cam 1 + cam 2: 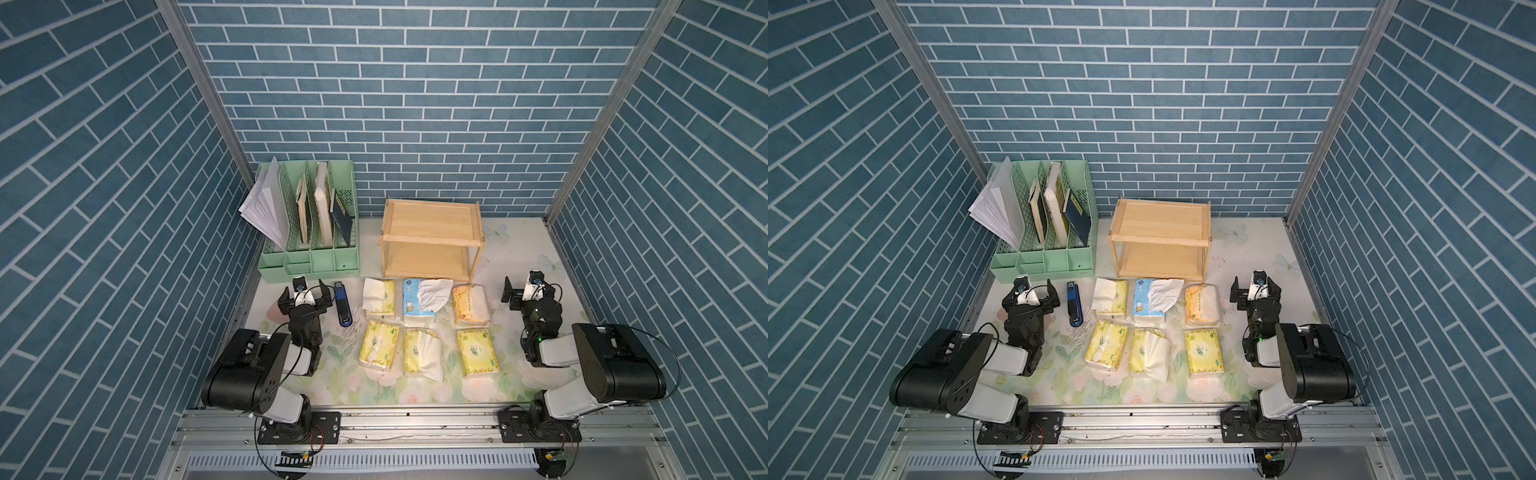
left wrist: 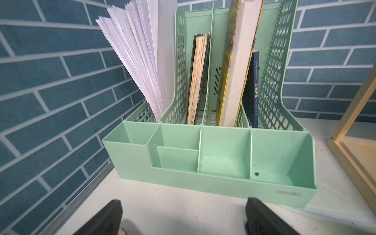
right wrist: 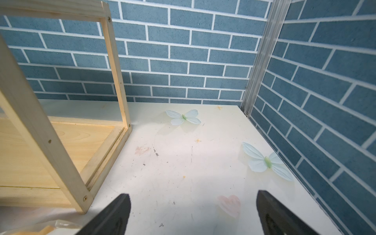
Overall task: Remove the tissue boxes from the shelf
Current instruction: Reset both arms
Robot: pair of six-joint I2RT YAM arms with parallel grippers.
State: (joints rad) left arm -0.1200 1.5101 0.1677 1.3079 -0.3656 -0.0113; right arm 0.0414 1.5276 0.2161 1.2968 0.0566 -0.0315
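Note:
The wooden shelf stands at the back with both boards bare. Six tissue boxes lie on the table in front of it in two rows. The back row holds a yellow-green one, a blue-and-white one and an orange one. Three yellow-green ones form the front row. My left gripper is open left of the stapler, facing the green organizer. My right gripper is open over bare table, right of the orange pack, with the shelf beside it.
A mint green file organizer with papers and books stands at the back left. A blue stapler lies between my left gripper and the packs. Brick-patterned walls close in on three sides.

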